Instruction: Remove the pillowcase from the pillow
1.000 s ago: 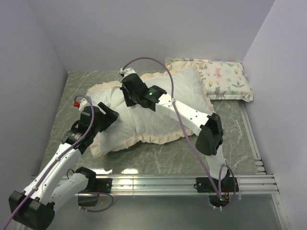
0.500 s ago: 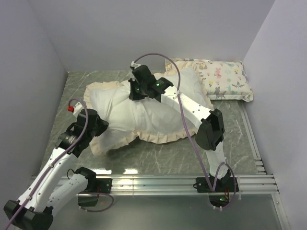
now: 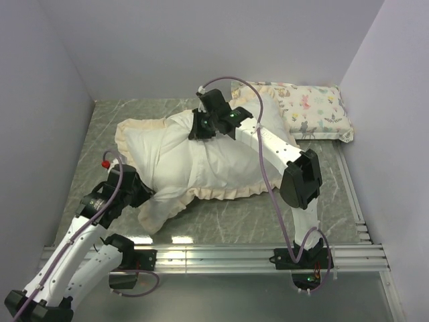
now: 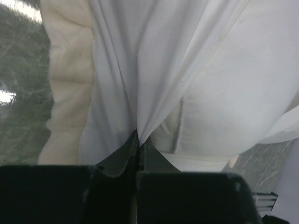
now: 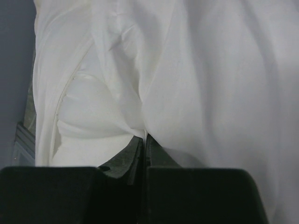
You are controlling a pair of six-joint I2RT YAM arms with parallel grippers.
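The pillowcase lies across the middle of a grey marbled table. Its white inner side faces out, and its cream ruffled frill runs along the near edge and round the left end. It bulges high, filled from within.

The left gripper sits at the near left corner of the case. In the left wrist view its jaws are pressed together on a fold of white cloth, which fans upward from the pinch in long creases. The frill hangs to the left of those creases. To the right of them a smooth, rounded white mass with a seam along its lower edge shows through a gap in the cloth. It may be the pillow, but the close view does not make this certain.

The right gripper reaches over the case from the right and meets its top near the far side. The right wrist view shows its jaws clamped on a gathered ridge of white fabric.

A small animal-and-plant print pillow lies flat in the far right corner, its left end just beside or under the case.
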